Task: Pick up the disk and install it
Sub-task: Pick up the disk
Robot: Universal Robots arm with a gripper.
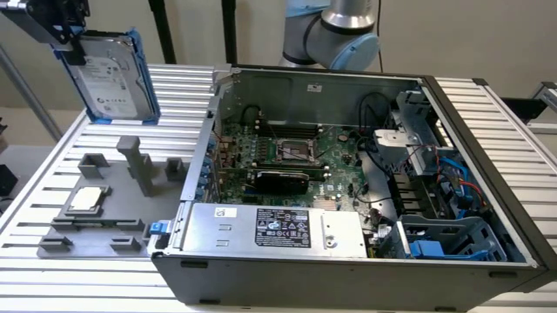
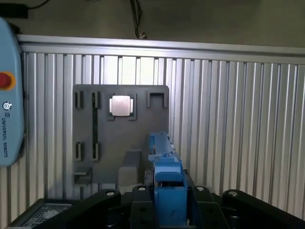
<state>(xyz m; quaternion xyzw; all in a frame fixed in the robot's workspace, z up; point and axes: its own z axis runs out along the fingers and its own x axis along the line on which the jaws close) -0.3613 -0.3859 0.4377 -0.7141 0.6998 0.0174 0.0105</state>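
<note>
Disk aloft: my claw (image 1: 68,38) is clamped on the disk (image 1: 111,73), holding it upright and clear of the table (image 1: 179,81), over the far corner at the exterior view's left. The disk's white label faces the exterior camera, but its print is too small to read. In the wrist view my black fingers (image 2: 142,205) press against either side of its blue frame (image 2: 167,179).

The one legible brand is "UNIVERSAL ROBOTS", printed on the pale blue pendant (image 2: 9,95) beside its red button (image 2: 5,81). A black label and a small white sticker sit on the power supply (image 1: 270,228), and neither can be read.

The table is ribbed aluminium, its slats running left to right across the exterior view. On it lies a grey fixture (image 1: 104,222) with a square silver chip (image 1: 87,199) seated in one pocket. Just beside the fixture, towards the exterior view's right, stands the open case (image 1: 348,270), showing a green motherboard (image 1: 287,153), black cables and a blue bay (image 1: 444,241) in its near corner, well apart from the disk. My arm (image 1: 335,29) rises behind the case against a plain beige wall.
</note>
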